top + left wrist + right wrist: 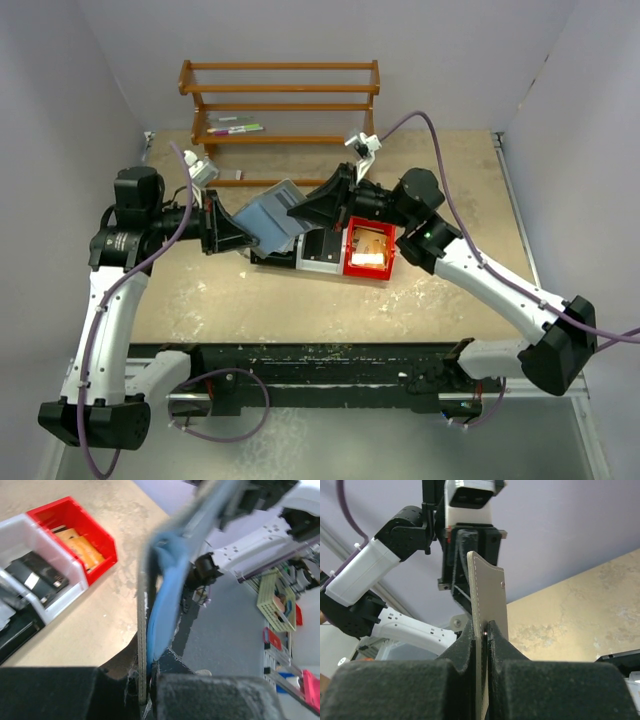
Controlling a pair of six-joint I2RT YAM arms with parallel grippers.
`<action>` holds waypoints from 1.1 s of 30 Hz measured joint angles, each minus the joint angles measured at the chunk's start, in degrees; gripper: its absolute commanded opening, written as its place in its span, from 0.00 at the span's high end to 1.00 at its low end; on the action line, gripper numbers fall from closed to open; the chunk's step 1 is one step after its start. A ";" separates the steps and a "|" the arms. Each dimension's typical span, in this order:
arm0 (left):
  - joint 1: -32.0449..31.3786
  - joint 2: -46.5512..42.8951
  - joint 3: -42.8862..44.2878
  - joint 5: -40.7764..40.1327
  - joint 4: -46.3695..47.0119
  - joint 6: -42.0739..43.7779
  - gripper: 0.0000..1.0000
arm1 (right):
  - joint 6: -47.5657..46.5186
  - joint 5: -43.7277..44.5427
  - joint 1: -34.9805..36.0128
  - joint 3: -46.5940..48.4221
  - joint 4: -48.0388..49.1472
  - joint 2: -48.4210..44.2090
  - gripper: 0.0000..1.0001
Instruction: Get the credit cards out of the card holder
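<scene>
- Top view: left gripper (238, 233) and right gripper (302, 212) face each other across the middle of the table (450, 200), with the holder (272, 215) spanning the gap between them
- Top view: the holder shows a grey-blue panel with a darker face toward the right gripper; each gripper is closed on one side of it
- Top view: the holder sits just left of the bins (325, 252) and overlaps their black end in this view; the red bin (352, 268) at the right end contains tan items
- Top view: a wooden rack (280, 100) stands at the far edge, with markers (236, 127) on a shelf
- Left wrist: the gripper (146, 695) has its jaws pressed together on the lower edge of the holder (167, 575), which stands edge-on, blue layers bulging to the right of a thin grey panel
- Left wrist: the red bin (102, 540) and the white bin (65, 592) lie on the table to the left, apart from the holder
- Right wrist: the gripper (483, 635) is clamped tight on a tan-grey stitched flap of the holder (489, 595), which rises upright between the fingers (395, 690)
- Right wrist: the left gripper (470, 540) grips the far end of that flap; whether cards remain inside cannot be told
</scene>
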 measured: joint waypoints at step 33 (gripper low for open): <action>0.00 -0.02 -3.26 -8.07 3.78 -5.46 1.00 | -8.39 10.60 6.38 6.10 -20.28 1.31 0.33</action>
